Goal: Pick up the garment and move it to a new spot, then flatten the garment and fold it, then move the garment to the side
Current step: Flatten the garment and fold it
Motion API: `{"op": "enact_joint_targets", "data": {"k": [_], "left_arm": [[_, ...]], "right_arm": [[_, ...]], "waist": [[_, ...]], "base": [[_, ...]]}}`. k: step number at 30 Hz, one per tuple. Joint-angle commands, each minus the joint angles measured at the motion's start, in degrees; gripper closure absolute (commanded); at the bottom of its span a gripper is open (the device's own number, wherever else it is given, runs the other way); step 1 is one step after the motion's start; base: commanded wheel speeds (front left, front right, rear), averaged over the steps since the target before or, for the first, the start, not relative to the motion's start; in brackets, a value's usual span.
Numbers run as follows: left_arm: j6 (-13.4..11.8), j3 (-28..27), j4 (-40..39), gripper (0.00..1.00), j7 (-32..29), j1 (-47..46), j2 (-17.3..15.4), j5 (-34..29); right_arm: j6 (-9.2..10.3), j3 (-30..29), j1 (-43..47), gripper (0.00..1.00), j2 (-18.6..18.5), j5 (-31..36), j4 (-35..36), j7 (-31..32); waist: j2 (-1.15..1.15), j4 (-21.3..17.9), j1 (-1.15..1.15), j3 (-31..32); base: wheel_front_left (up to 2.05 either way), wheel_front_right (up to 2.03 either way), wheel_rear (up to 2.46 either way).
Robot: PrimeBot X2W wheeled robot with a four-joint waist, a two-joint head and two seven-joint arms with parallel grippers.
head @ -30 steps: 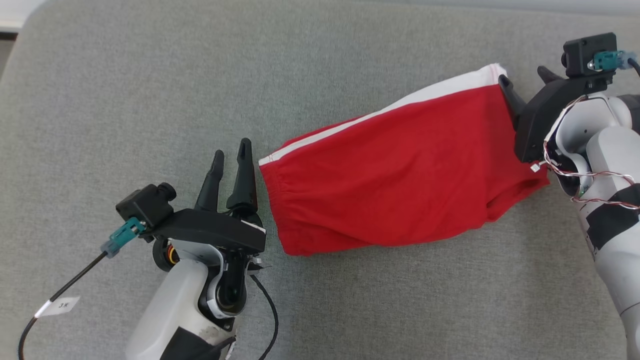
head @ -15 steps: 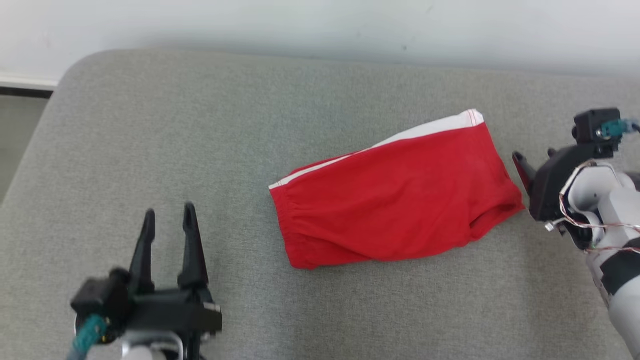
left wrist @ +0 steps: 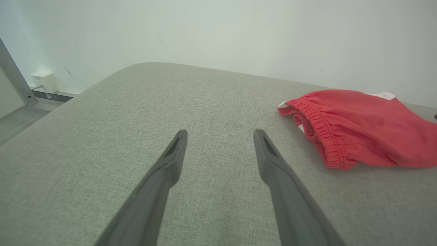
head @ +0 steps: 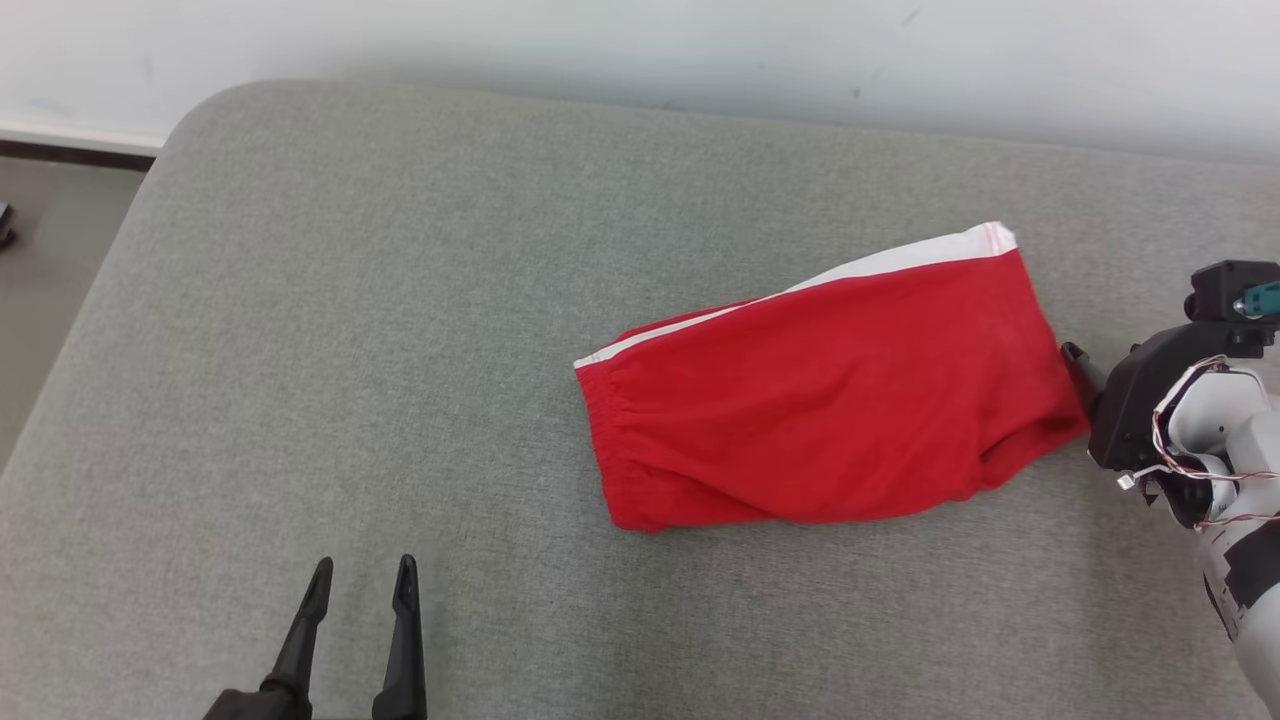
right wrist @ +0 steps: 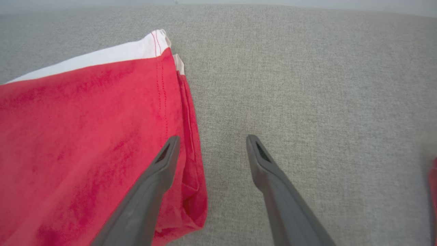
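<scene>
The garment (head: 830,400) is a pair of red shorts with a white side stripe. It lies folded on the grey cushion, right of centre, with its elastic waistband at the left end. My left gripper (head: 363,572) stands open near the front edge, well to the left of the shorts and apart from them. The left wrist view has its fingers (left wrist: 170,164) spread over bare cushion, with the garment (left wrist: 362,126) off to the right. My right gripper (head: 1085,365) is just off the shorts' right end. In the right wrist view it (right wrist: 212,138) is open, one finger over the garment's (right wrist: 85,130) hem, nothing between the fingers.
The grey cushion (head: 400,300) has a rounded back-left corner and ends at a pale wall (head: 600,40). Floor (head: 40,260) shows past its left edge. A white box (left wrist: 42,82) sits low on the wall beside a grey post (left wrist: 13,75).
The head camera has tilted up and shifted. My left gripper has drawn back from the waistband toward the front left. My right gripper has pulled off the garment's right end. The garment lies still.
</scene>
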State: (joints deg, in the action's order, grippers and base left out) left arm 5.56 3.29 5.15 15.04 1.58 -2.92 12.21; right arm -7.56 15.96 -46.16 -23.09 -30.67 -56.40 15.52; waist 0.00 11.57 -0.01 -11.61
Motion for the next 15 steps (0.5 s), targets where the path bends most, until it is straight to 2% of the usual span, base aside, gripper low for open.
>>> {"op": "enact_joint_targets", "data": {"k": [1, 7, 15], "left_arm": [[0.34, 0.07, -0.75, 0.00, 0.16, 0.87, 0.01, -0.93], [0.16, 0.75, -2.96, 0.00, 0.16, 0.86, 0.01, -0.89], [-0.01, 1.76, -3.22, 0.00, 0.16, -0.19, 0.02, -0.01]], "right_arm": [[0.15, -0.57, -0.71, 0.00, 0.15, -0.18, -0.63, -0.39], [0.15, -2.12, -1.88, 0.00, 1.60, -0.56, -2.74, -1.42], [0.15, -1.49, -1.26, 0.00, 3.47, 0.80, -7.84, 1.63]], "waist": [[0.00, 1.03, 0.01, -1.05], [0.00, 2.36, 0.01, -2.72], [0.00, 3.02, 0.01, -3.70]], "base": [[0.00, 0.00, 0.00], [0.00, 0.00, 0.00], [0.00, 0.00, 0.00]]}}
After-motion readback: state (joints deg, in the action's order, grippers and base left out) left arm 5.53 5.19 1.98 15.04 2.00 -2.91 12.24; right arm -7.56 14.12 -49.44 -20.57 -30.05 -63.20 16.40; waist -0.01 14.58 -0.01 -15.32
